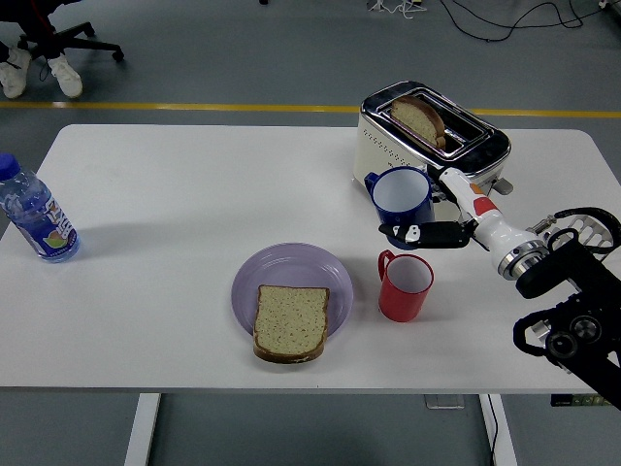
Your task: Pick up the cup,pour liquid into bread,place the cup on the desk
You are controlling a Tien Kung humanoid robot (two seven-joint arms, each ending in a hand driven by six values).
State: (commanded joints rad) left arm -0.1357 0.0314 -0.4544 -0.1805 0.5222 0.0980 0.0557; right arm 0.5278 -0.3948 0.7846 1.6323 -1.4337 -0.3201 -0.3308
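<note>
My right hand [427, 216] is shut on a blue cup [400, 199] and holds it upright in the air, in front of the toaster and just above a red cup [405, 286]. The blue cup's white inside faces up and its handle points left. A slice of bread [290, 321] lies on a lilac plate [330, 275] near the table's front, down and to the left of the held cup. My right arm comes in from the lower right. The left arm is out of sight.
A cream toaster [427, 160] with a slice of bread [418, 117] in its slot stands behind the held cup. At the table's left edge stands a water bottle [34, 213]. The table's near edge [310, 388] runs along the bottom.
</note>
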